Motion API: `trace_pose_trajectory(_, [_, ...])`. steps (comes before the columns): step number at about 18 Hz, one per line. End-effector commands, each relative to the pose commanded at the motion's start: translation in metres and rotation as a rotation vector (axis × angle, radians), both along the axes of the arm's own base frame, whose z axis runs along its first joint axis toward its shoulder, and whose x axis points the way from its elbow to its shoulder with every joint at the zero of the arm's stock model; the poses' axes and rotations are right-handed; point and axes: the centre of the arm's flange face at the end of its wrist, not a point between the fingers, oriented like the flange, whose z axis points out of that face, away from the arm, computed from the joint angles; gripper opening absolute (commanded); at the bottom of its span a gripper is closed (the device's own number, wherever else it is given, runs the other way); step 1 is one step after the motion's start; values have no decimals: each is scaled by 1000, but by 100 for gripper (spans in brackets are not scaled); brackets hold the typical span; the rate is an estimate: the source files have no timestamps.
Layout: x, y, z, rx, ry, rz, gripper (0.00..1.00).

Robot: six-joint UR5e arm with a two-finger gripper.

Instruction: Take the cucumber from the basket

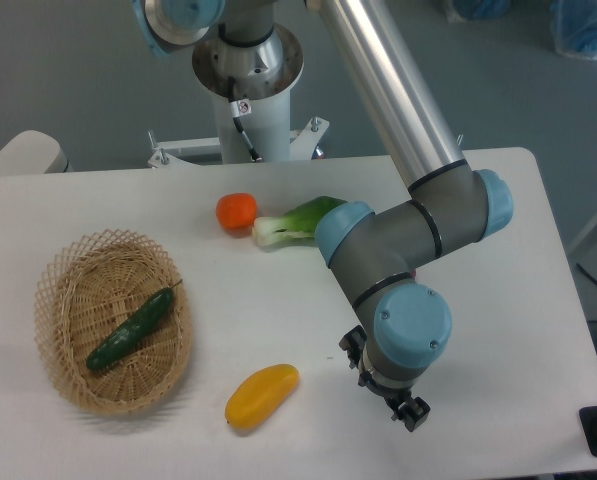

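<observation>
A slim dark green cucumber (pixel 130 329) lies slantwise inside the oval tan wicker basket (pixel 66 380) at the left of the table. My gripper (pixel 410 410) hangs low at the front right, far from the basket, past the yellow fruit. Only a small black part of it shows under the blue wrist joint, so its fingers are mostly hidden and I cannot tell how they stand. Nothing shows in it.
A yellow fruit (pixel 262 395) lies between the basket and the gripper. An orange tomato (pixel 237 211) and a leafy bok choy (pixel 293 221) sit at the back middle, the bok choy partly behind my arm (pixel 388 245). The robot base (pixel 248 80) stands at the back.
</observation>
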Motion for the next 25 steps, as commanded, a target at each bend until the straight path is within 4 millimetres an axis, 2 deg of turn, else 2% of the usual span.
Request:
trace_pose_trajectory(11, [3,3,-1,10,12,14,100])
trace_pose_trajectory(13, [5,4,-2,18,20,76,100])
trace_pose_trajectory(15, [13,3,-6,18,27,78,100])
trace_pose_trajectory(17, [18,-4,-2,28,15,83,100])
trace_pose_trajectory(20, [47,-9,8,39,-15,77,100])
trace_pose_trajectory(25, [135,-8,31,31,-39,50,100])
